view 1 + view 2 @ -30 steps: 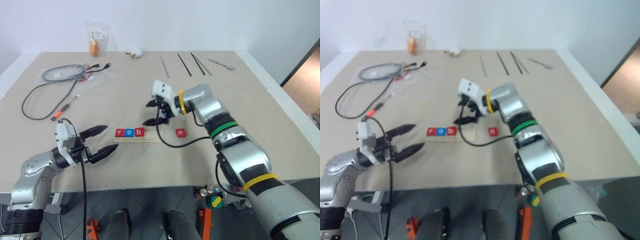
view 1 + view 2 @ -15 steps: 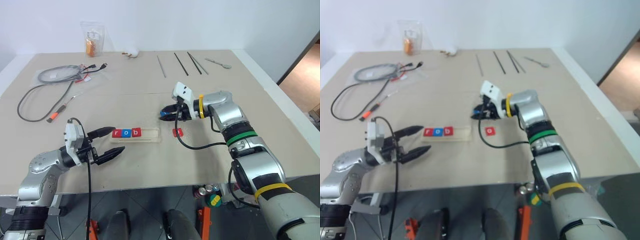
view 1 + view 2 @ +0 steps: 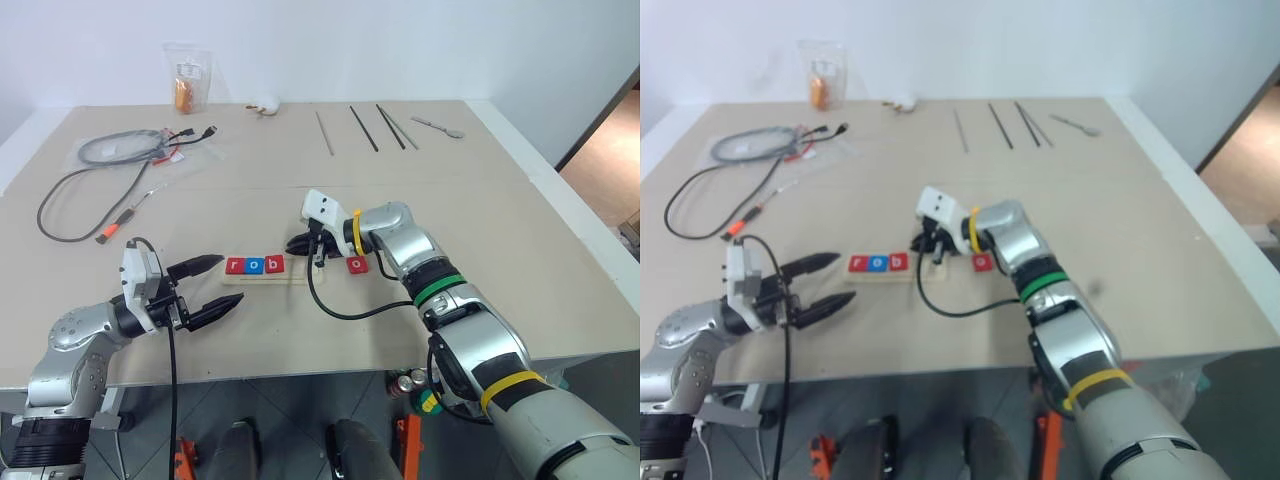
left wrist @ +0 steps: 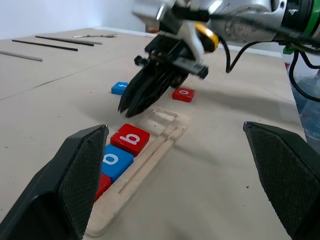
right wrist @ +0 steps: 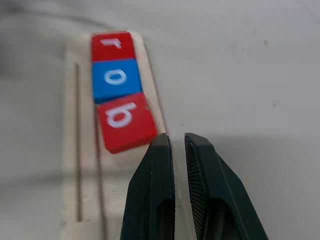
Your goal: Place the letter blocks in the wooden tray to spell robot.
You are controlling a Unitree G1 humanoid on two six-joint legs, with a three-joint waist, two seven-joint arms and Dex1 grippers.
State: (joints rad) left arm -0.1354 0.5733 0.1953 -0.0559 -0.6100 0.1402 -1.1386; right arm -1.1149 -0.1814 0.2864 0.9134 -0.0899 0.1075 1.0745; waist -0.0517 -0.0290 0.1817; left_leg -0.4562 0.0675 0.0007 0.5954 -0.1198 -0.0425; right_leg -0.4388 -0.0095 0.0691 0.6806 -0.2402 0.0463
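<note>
Spanning the frame, a tan table. Lying mid-frame, wooden tray holding r, o, b, leaving room rightward. Hovering nearly shut and empty above its bare end, right gripper. Waiting lower left, jaws wide, left gripper. Lying just right of the tray, red o; blue tile nearby.

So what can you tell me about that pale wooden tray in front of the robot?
The wooden tray is a long, narrow, flat strip of pale wood lying on the table, with a thin groove along its near side. Three tiles sit side by side at its left end: red r, blue o, red b. Its right end is bare; the right gripper, fingers nearly together, hangs just over it.
</note>
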